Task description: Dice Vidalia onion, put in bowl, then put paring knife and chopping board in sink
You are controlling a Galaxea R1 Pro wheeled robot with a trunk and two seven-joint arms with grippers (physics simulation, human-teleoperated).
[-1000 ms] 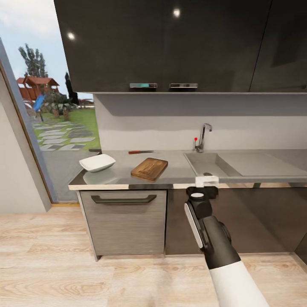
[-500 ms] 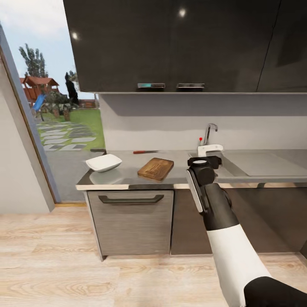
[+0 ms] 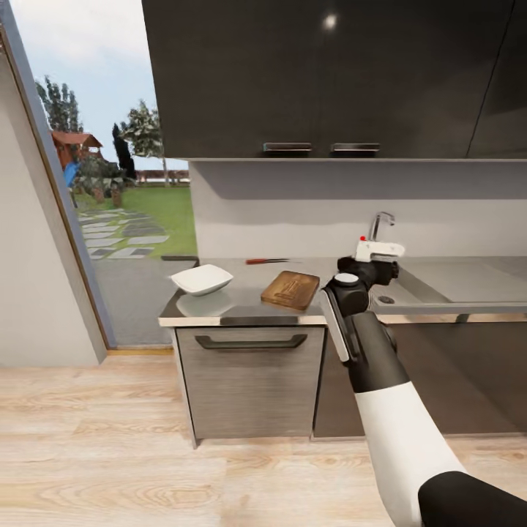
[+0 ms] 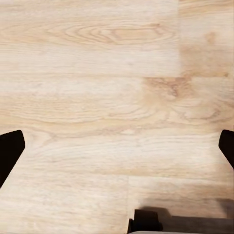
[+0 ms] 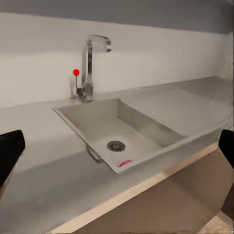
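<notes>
A pinkish sliver of the Vidalia onion (image 5: 125, 163) peeks over the near wall of the grey sink (image 5: 146, 127), close to the round drain (image 5: 116, 146). My right gripper (image 3: 378, 252) hovers above the counter's front edge before the sink, open, nothing between its fingers (image 5: 9, 153). On the countertop (image 3: 241, 301) lie the wooden chopping board (image 3: 290, 290), the white bowl (image 3: 201, 279) to its left, and the red-handled paring knife (image 3: 265, 260) by the back wall. My left gripper (image 4: 117, 151) hangs open over the wooden floor.
The chrome tap (image 5: 90, 63) with its red knob (image 5: 76, 72) stands behind the basin, and a flat drainboard (image 5: 180, 105) lies beside it. Dark wall cabinets (image 3: 329, 80) hang above. A glass door (image 3: 88, 183) to the garden is left of the counter.
The camera has moved, so the counter shifted right in the picture. My right arm has risen from below the counter edge to above it, in front of the sink.
</notes>
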